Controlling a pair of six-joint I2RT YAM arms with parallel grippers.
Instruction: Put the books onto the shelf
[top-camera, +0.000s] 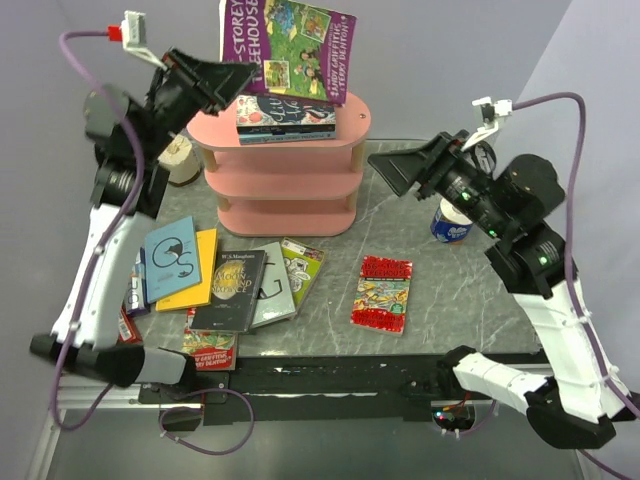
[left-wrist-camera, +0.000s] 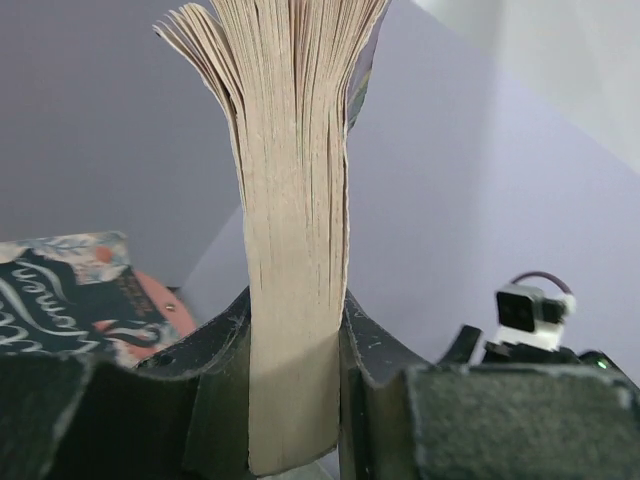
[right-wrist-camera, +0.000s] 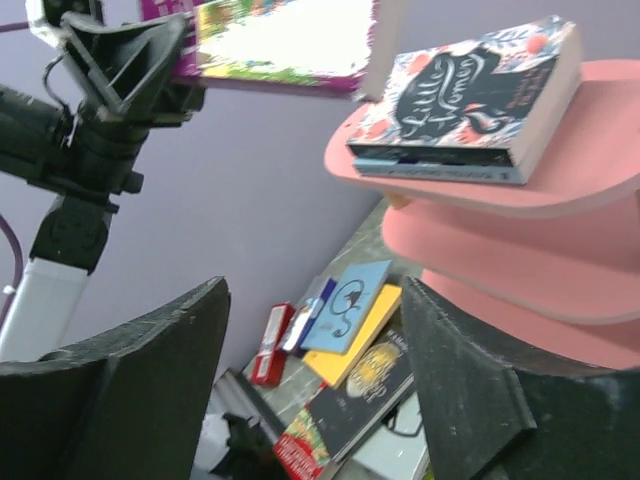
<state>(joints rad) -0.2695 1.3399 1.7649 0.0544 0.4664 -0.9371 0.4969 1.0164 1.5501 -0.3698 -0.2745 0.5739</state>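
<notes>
One purple book (top-camera: 287, 45) aloft in top view, my left claw (top-camera: 235, 82) clenched on its lower corner, above pink shelf (top-camera: 285, 150). Floral book (top-camera: 285, 115) lies on top tier. Several books lie loose on table (top-camera: 450, 300). My right claw (top-camera: 395, 170) empty, near shelf.

Left wrist: jaws pinch purple book low on page edge, pages fanning above. Risk: tall book pivots in grip, slips out.

Right wrist: my fingers (right-wrist-camera: 470, 400) spread wide, nothing between. Risk: purple book, set down crooked, shoves floral book off tier.
</notes>
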